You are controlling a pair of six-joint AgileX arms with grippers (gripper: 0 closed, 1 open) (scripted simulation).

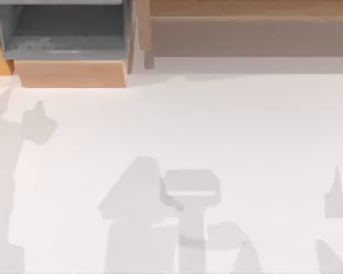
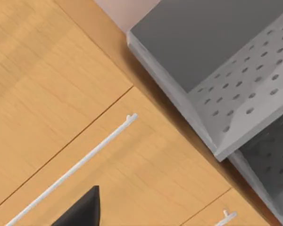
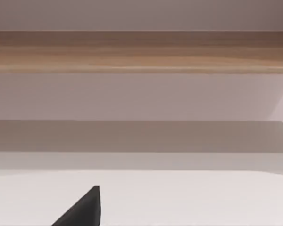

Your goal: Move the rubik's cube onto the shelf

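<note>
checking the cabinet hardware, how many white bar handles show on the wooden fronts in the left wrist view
2: one long white bar handle runs across the larger wooden drawer front; a second handle's end shows on the next front. Others may lie out of frame.

1. Desk: white, with soft grey shadows lying across its near half and left edge.
2. Wooden box compartment, grey-lined, at the desk's far left corner.
3. Left wrist view: light-wood drawer fronts with thin white handles, beside a grey perforated panel.
</note>
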